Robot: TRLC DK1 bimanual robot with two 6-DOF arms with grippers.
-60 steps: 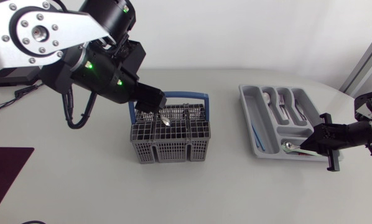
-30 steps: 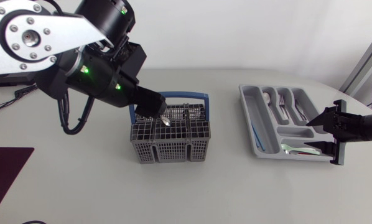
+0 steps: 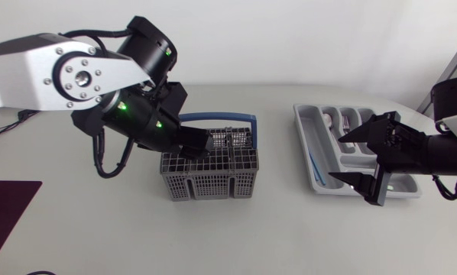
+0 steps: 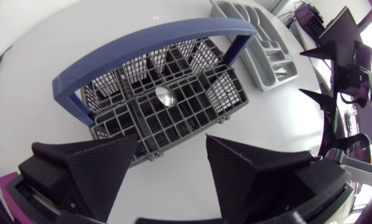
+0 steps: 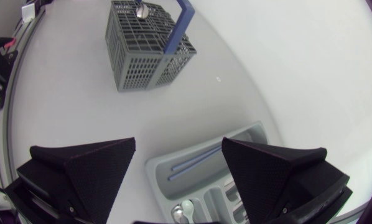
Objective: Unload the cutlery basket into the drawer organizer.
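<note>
The grey cutlery basket (image 3: 209, 174) with a blue handle (image 3: 228, 118) stands mid-table. One spoon (image 4: 165, 96) stands upright in it, bowl up, also seen in the right wrist view as the spoon (image 5: 141, 9). My left gripper (image 3: 196, 144) hangs open just above the basket's left half; in its own view the left gripper (image 4: 172, 146) is over the near grid with nothing between its fingers. The grey drawer organizer (image 3: 306, 141) lies at the right with several pieces of cutlery in it. Above its near end my right gripper (image 3: 341, 158) stands wide open and empty.
A dark red mat (image 3: 5, 210) lies at the table's left front edge. In the right wrist view, thin blue sticks (image 5: 192, 163) lie in the organizer's long side compartment and a spoon (image 5: 183, 211) in the end one. Bare table separates basket and organizer.
My right gripper opened, left a spoon in the organizer's near end compartment and rose toward the middle. My left arm came down closer onto the basket, now hiding the spoon from above.
</note>
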